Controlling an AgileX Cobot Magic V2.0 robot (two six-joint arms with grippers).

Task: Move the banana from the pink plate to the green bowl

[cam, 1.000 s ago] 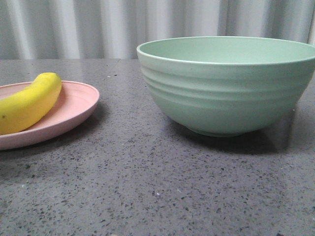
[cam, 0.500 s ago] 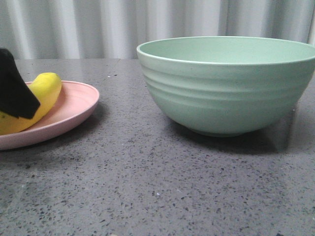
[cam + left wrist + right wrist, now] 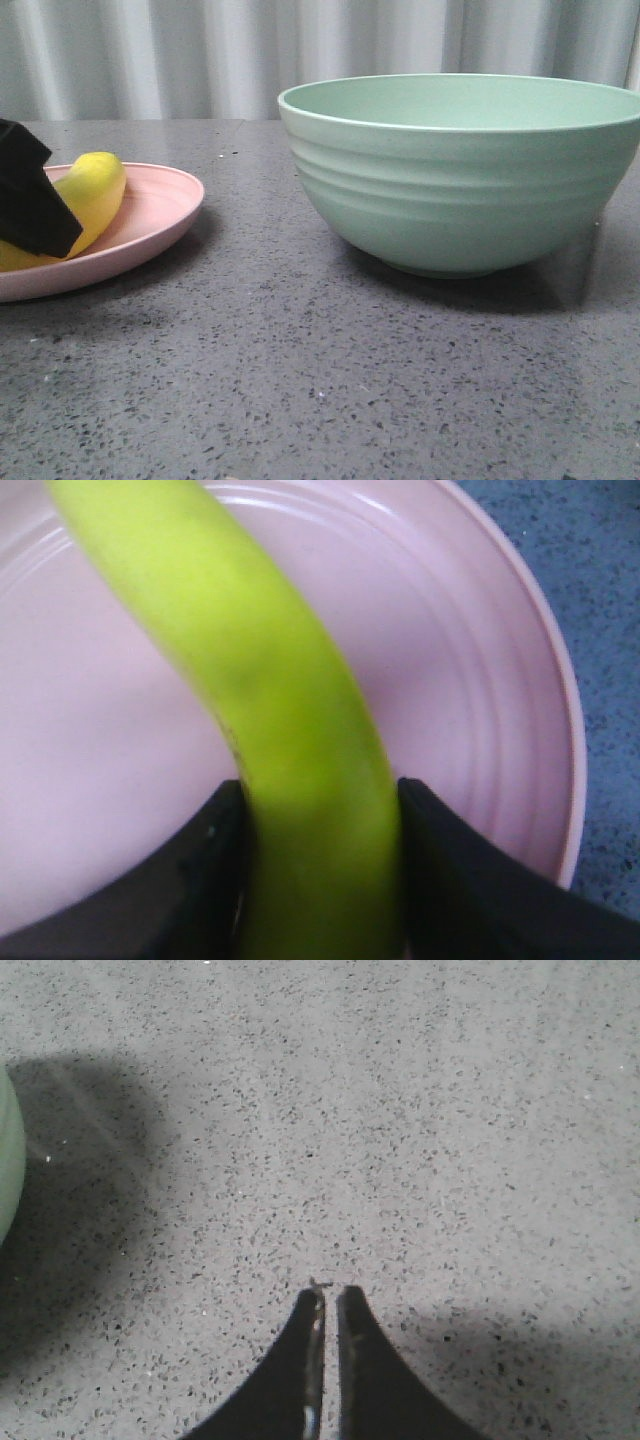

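Right now you are at the grasp: beside the green bowl (image 3: 465, 170), the banana (image 3: 270, 710) lies on the pink plate (image 3: 150, 225), your left claw (image 3: 320, 880) clenched on it. Next, lift clear; right claw (image 3: 328, 1300) hangs closed, empty.

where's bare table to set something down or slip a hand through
Bare speckled grey tabletop lies in front of the shallow pale pink plate and the ridged mint-green bowl, and in the gap between them. The plate is crowded: the left tool straddles the yellow banana there.
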